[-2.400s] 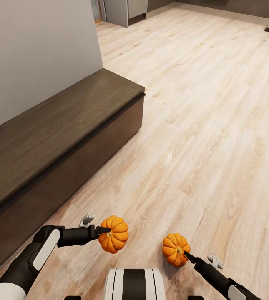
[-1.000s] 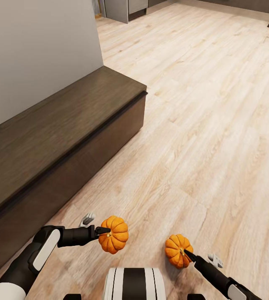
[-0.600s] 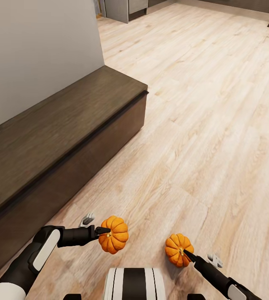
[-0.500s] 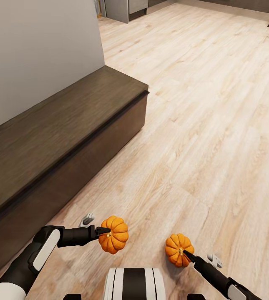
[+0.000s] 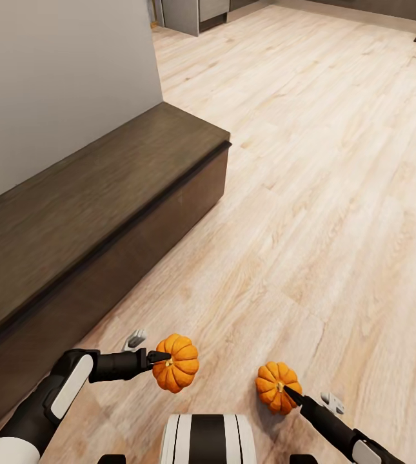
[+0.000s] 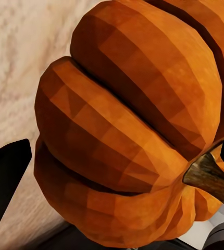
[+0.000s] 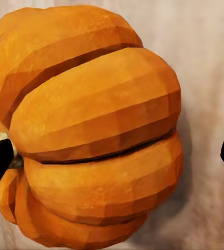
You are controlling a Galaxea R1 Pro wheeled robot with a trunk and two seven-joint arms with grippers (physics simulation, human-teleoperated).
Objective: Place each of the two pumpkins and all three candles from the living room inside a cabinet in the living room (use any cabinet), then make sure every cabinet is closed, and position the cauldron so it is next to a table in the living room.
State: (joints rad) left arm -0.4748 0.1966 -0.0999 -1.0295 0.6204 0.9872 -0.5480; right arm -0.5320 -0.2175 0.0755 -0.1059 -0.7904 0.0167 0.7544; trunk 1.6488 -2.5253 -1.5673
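Pumpkins: one pumpkin [image 5: 176, 363] is hanging in the left tool [image 5: 162, 358], the other pumpkin [image 5: 276, 386] resting on the plank floor [image 5: 311, 193] between the right tool's open fingers, both just ahead of the robot's base.
Handling: probably light, rigid and ribbed; only the left tool is pinching near the stem, where the lobes are giving purchase.
Arms: both arms are reaching forward low, the left bent at the elbow.
Cabinet: the long dark unit [image 5: 91, 212] is sitting further off to the left, fronts closed.
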